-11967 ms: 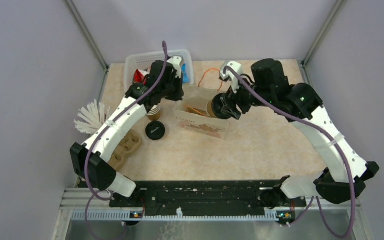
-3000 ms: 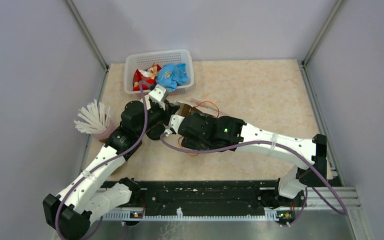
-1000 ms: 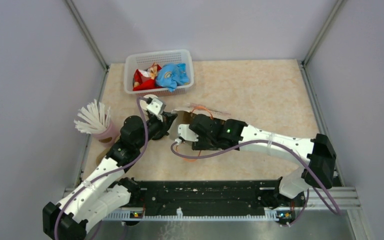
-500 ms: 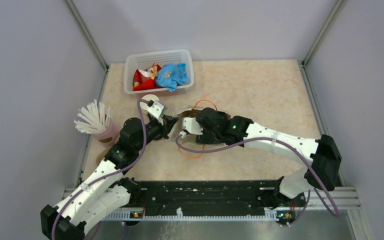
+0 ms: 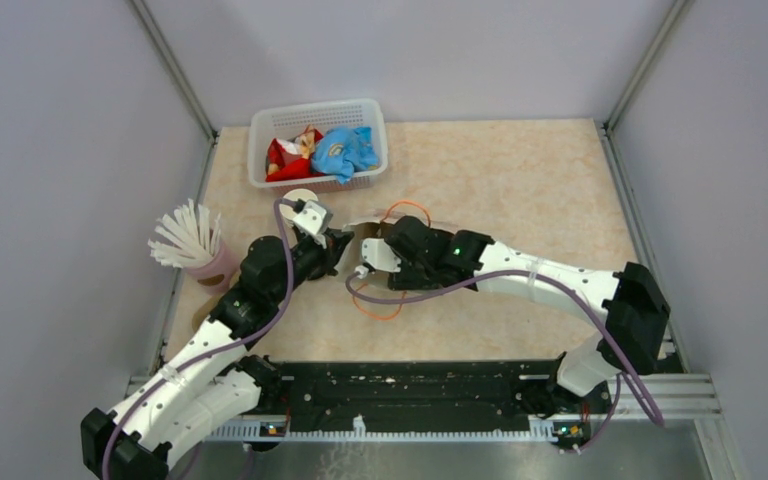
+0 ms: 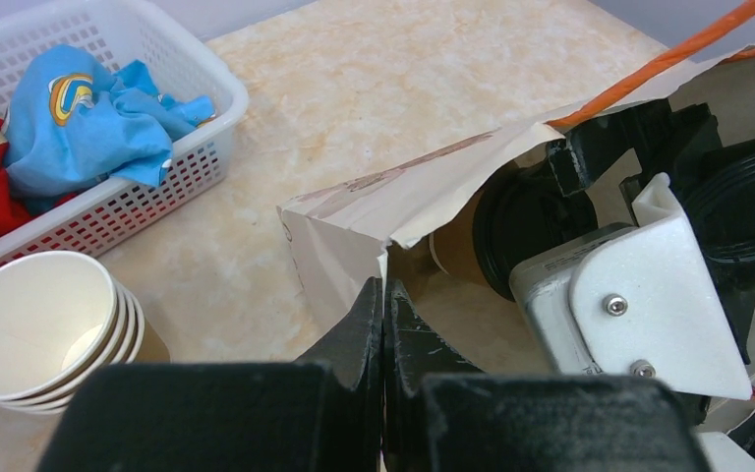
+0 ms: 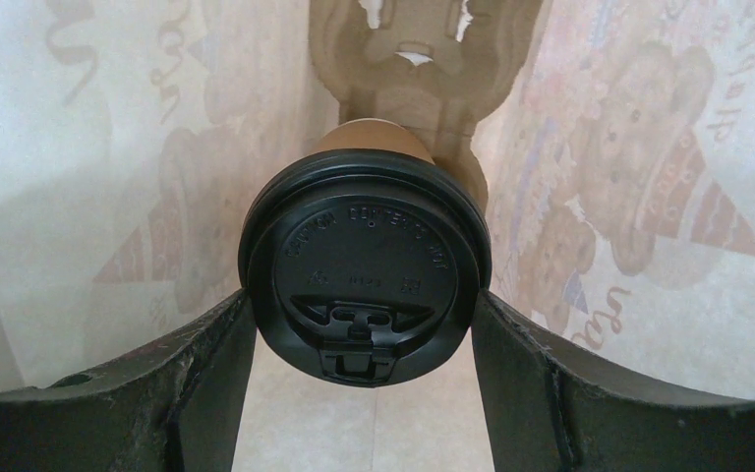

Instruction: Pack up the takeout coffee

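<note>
We are placing the takeout coffee (image 7: pixel 364 246) in the paper bag (image 6: pixel 354 211): our right gripper (image 7: pixel 362 310) is clasping its lid deep inside, our left gripper (image 6: pixel 383 305) is pinching the bag's rim; next, we judge, it needs seating steadily, then releasing

You're looking down on a bench (image 5: pixel 520 170) topped in a pale beige, marble-patterned sheet. 3 plain walls close it in: the back wall (image 5: pixel 410 50), the left wall (image 5: pixel 50 200) and the right wall (image 5: pixel 735 200), all a flat greyish lavender. 2 slim metal struts slant up from the far corners, 1 at the left (image 5: pixel 172 68) and 1 at the right (image 5: pixel 645 62). Along your near edge runs a black rail (image 5: pixel 410 395), with ribbed aluminium track (image 5: pixel 698 388) showing at its ends. The light is soft and even, and the shadows are faint.
</note>
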